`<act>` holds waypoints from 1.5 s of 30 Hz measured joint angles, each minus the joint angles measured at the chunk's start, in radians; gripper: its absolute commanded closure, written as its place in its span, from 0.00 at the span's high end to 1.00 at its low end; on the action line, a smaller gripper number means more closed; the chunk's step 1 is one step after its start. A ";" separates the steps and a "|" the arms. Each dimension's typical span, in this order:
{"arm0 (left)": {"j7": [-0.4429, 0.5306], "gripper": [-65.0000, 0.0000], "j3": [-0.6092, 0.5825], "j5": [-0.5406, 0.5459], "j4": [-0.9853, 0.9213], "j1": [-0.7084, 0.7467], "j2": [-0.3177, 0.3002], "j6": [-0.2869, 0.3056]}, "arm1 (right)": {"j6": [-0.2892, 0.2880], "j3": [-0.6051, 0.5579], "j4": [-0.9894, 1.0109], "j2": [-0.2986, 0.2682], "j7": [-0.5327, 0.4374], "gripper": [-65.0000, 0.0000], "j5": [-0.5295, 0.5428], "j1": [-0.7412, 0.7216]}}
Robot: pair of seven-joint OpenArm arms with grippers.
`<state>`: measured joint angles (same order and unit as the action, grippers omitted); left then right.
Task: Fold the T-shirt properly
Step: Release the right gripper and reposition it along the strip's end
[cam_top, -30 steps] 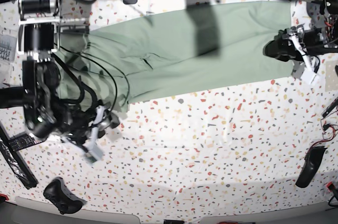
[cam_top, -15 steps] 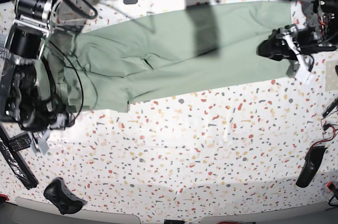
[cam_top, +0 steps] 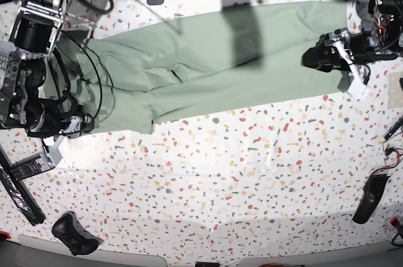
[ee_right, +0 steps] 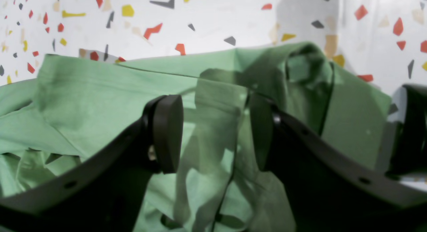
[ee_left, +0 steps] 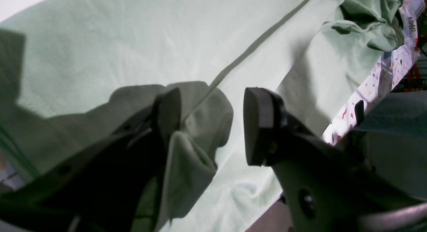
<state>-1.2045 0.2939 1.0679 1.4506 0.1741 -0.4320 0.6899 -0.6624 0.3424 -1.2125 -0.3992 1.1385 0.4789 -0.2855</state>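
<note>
T-shirt (cam_top: 208, 59) soft, limp, light | grab hem corners | left claw (ee_left: 210, 125) released | right claw (ee_right: 213, 135) released, straddling cloth

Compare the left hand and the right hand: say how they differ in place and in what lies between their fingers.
The left hand sits at the T-shirt's end on the base view's right; the right hand sits at the opposite end, near the lower corner. In the wrist views, a small raised fold lies against one finger of the left hand, while a smooth layer of cloth with a folded edge lies below the gap of the right hand. Both are open, over green cloth.
</note>
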 measured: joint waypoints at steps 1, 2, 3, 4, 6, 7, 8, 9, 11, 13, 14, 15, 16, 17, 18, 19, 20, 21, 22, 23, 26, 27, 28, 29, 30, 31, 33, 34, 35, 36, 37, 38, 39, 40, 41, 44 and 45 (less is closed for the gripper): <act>0.000 0.43 0.000 0.000 0.000 0.000 0.000 0.000 | 0.000 0.000 0.000 0.000 0.000 0.43 0.000 0.000; 0.000 0.43 0.000 0.000 0.000 0.000 0.000 0.000 | 0.000 0.000 0.000 0.000 0.000 0.42 0.000 0.001; 0.000 0.43 0.000 0.000 0.000 0.000 0.000 0.000 | 0.000 0.000 0.000 0.000 0.000 0.42 0.000 0.003; 0.000 0.43 0.000 0.000 0.000 0.000 0.000 0.000 | 0.000 0.000 0.000 0.001 0.000 0.42 -0.001 0.003; 0.000 0.43 0.000 0.000 0.000 0.000 0.000 0.000 | 0.008 0.000 0.000 0.009 0.000 0.42 -0.009 0.003; 0.000 0.43 0.000 0.000 0.000 0.000 0.000 0.000 | 0.016 0.000 0.000 0.017 -0.004 0.42 -0.035 0.005; 0.000 0.43 0.000 0.000 0.000 0.000 0.000 0.000 | 0.029 0.000 0.000 0.026 -0.008 0.42 -0.057 0.008; 0.000 0.43 0.000 0.000 0.000 0.000 0.000 0.000 | 0.035 0.000 0.000 0.032 -0.013 0.42 -0.065 0.013; -0.002 0.43 0.000 0.000 0.000 0.000 0.000 0.000 | 0.042 0.000 0.000 0.037 -0.019 0.42 -0.072 0.031; -0.007 0.43 0.000 0.000 0.000 0.000 0.000 0.000 | 0.058 0.000 0.000 0.037 -0.018 0.42 -0.095 0.040; -0.007 0.43 0.000 0.000 0.000 0.000 0.000 0.000 | 0.062 0.000 0.000 0.036 -0.018 0.42 -0.095 0.045; -0.007 0.43 0.000 0.000 0.000 0.000 0.000 0.000 | 0.069 0.000 0.000 0.036 -0.019 0.39 -0.095 0.045; -0.007 0.43 0.000 0.000 0.000 0.000 0.000 0.000 | 0.069 0.000 0.000 0.037 -0.019 0.35 -0.095 0.048; -0.007 0.43 0.000 0.000 0.000 0.000 0.000 0.000 | 0.069 0.000 0.000 0.037 -0.019 0.31 -0.094 0.049; -0.007 0.43 0.000 0.000 0.000 0.000 0.000 0.000 | 0.069 0.000 0.000 0.037 -0.027 0.27 -0.094 0.050; -0.007 0.43 0.000 0.000 0.000 0.000 0.000 0.000 | 0.069 0.000 0.000 0.038 -0.039 0.23 -0.094 0.050; -0.007 0.43 0.000 0.000 0.000 0.000 0.000 0.000 | 0.069 0.000 0.000 0.039 -0.050 0.19 -0.094 0.050; -0.007 0.43 0.000 0.000 0.000 0.000 0.000 0.000 | 0.069 0.000 0.000 0.039 -0.058 0.15 -0.094 0.050; -0.007 0.43 0.000 0.000 0.000 0.000 0.000 0.000 | 0.069 0.000 0.000 0.039 -0.064 0.09 -0.094 0.050; -0.007 0.43 0.000 0.000 0.000 0.000 0.000 0.000 | 0.069 0.000 0.000 0.039 -0.064 0.02 -0.094 0.050; -0.007 0.43 0.000 0.000 0.000 0.000 0.000 0.000 | 0.056 0.000 0.000 0.039 -0.064 0.00 -0.094 0.050; -0.007 0.43 0.000 0.000 0.000 0.000 0.000 0.000 | 0.038 0.000 0.000 0.039 -0.065 0.00 -0.094 0.050; -0.007 0.43 0.000 0.000 0.000 0.000 0.000 0.000 | 0.030 0.000 0.000 0.039 -0.064 0.00 -0.094 0.050; -0.007 0.43 0.000 0.000 0.000 0.000 0.000 0.000 | 0.022 0.000 0.000 0.039 -0.064 0.00 -0.094 0.050; -0.007 0.43 0.000 0.000 0.000 0.000 0.000 0.000 | 0.013 0.000 0.000 0.039 -0.064 0.00 -0.094 0.050; -0.007 0.43 0.000 0.000 0.000 0.000 0.000 0.000 | 0.004 0.000 0.000 0.039 -0.061 0.00 -0.094 0.050; -0.007 0.43 0.000 0.000 0.000 0.000 0.000 0.000 | -0.020 0.000 0.000 0.039 -0.056 0.00 -0.072 0.050; -0.007 0.43 0.000 0.000 0.000 0.000 0.000 0.000 | -0.022 0.000 0.000 0.037 -0.047 0.00 -0.031 0.050; -0.007 0.43 0.000 0.000 0.000 0.000 0.000 0.000 | -0.023 0.000 0.000 0.036 -0.043 0.00 0.002 0.051; -0.007 0.43 0.000 0.000 0.000 0.000 0.000 0.000 | -0.023 0.000 -0.007 0.036 -0.045 0.00 0.024 0.055; -0.007 0.43 0.000 0.000 0.000 0.000 0.000 0.000 | -0.023 0.000 -0.021 0.037 -0.045 0.00 0.043 0.063; -0.007 0.43 0.000 0.000 0.000 0.000 0.000 0.000 | -0.023 0.000 -0.040 0.036 -0.044 0.00 0.066 0.074; -0.007 0.43 0.000 0.000 0.000 0.000 0.000 0.000 | -0.024 0.000 -0.064 0.036 -0.043 0.00 0.087 0.090; -0.007 0.43 0.000 0.000 0.000 0.000 0.000 0.000 | -0.024 0.000 -0.093 0.036 -0.037 0.00 0.106 0.107; -0.007 0.43 0.000 0.000 0.000 0.000 0.000 0.000 | -0.026 0.000 -0.121 0.036 -0.026 0.00 0.125 0.126; -0.007 0.43 0.000 0.000 0.000 0.000 0.000 0.000 | -0.027 -0.001 -0.216 0.036 -0.006 0.00 0.189 0.205; -0.007 0.43 0.000 0.000 0.000 0.000 0.000 0.000 | -0.027 -0.001 -0.248 0.036 0.006 0.00 0.206 0.236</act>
<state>-1.2114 0.2939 1.0679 1.4506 0.1745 -0.4320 0.6899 -0.6895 0.3416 -1.4601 -0.3630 1.1446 0.6849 -0.0494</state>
